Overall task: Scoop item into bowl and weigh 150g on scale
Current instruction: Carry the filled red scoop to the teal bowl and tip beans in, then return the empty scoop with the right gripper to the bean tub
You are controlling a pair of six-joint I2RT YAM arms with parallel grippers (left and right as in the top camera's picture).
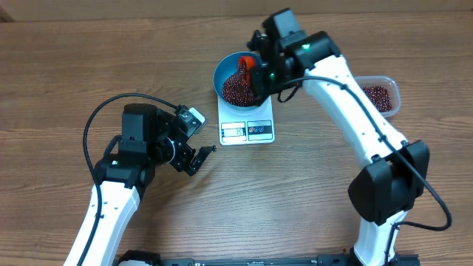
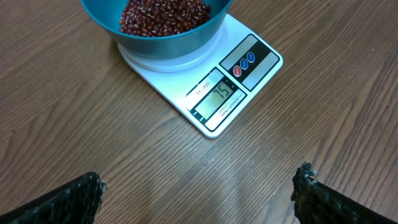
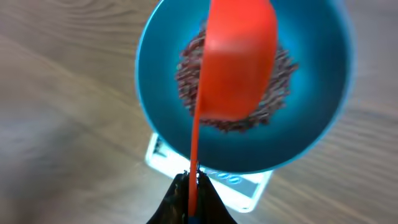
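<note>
**Overhead view.** A blue bowl [image 1: 221,72] stands on the far part of a white scale [image 1: 247,131], at the middle of the wooden table [image 1: 66,66]. A heap of dark red beans [image 1: 235,91] lies in the bowl. The right gripper [image 1: 259,74] hangs over the bowl's right side, closed on a red scoop [image 1: 246,68]. Only this view shows a clear tub [image 1: 395,90] at the far right, well apart from the scale, with more beans in it. The left gripper [image 1: 198,157] hovers to the near left of the scale, jaws wide and holding nothing.

**Left wrist view.** Two dark fingertips [image 2: 78,199] stand far apart at the lower corners, with bare table between them. Here the scale's display [image 2: 217,99] faces the camera; its digits look like 75. Round buttons [image 2: 244,63] sit beside it.

**Right wrist view.** The picture is blurred. The scoop's thin handle is clamped between the closed fingers at the bottom edge. Its cup is above the beans, inside the bowl's rim. Whether the cup touches the heap cannot be told. A corner of the scale shows beneath the bowl.
</note>
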